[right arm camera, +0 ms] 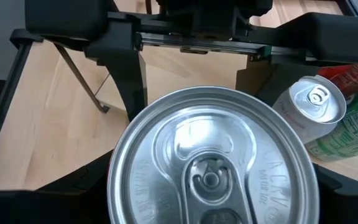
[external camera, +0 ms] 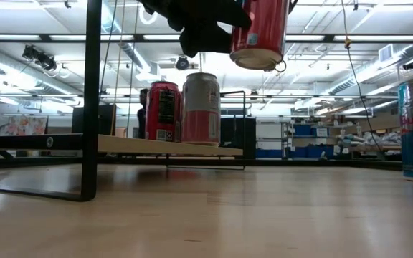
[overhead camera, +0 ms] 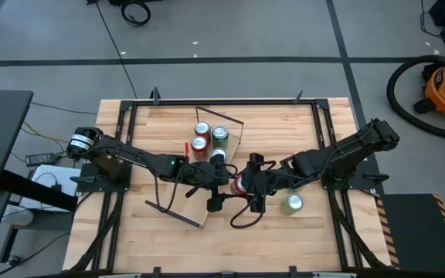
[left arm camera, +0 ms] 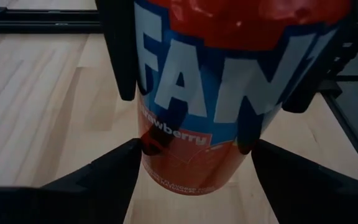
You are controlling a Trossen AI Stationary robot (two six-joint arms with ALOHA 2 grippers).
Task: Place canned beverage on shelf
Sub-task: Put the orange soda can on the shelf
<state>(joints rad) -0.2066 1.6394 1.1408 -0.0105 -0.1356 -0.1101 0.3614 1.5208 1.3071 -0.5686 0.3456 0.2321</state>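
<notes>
As both arms reach inward, 2 hands [overhead camera: 242, 184] grip the red can [external camera: 260, 32].

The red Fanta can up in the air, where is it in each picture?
High view: the strawberry Fanta can sits near the picture's middle, a bit low.
Low view: at the top edge, right of centre.
Left wrist view: fills the middle, label showing.
Right wrist view: its silver top fills the lower middle.
Shared landmark: the cluster of standing cans, not in the left wrist view.
</notes>
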